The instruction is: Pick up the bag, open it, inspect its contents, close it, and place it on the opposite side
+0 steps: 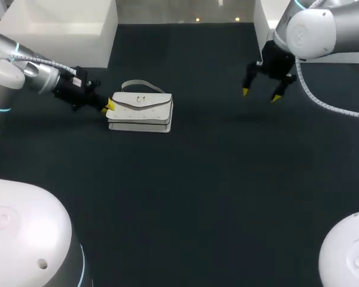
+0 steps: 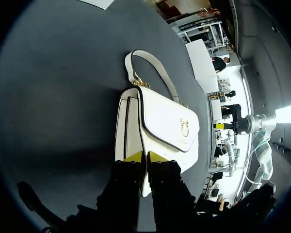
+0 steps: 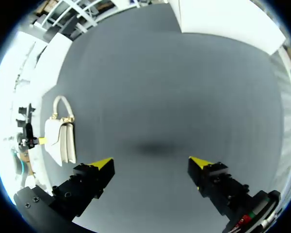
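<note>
Left gripper [image 1: 108, 106] pinching bag [image 1: 140, 111] at its left end; right gripper [image 1: 260, 95] spread wide, holding nothing, far right above table [image 1: 227, 191], well apart.

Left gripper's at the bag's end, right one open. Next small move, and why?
Probably lift the left gripper slightly to test its hold. Its yellow tips look closed on the near end of the white bag, which lies on the table with its flap shut. The right gripper hangs open, far off, so it cannot help yet.
</note>
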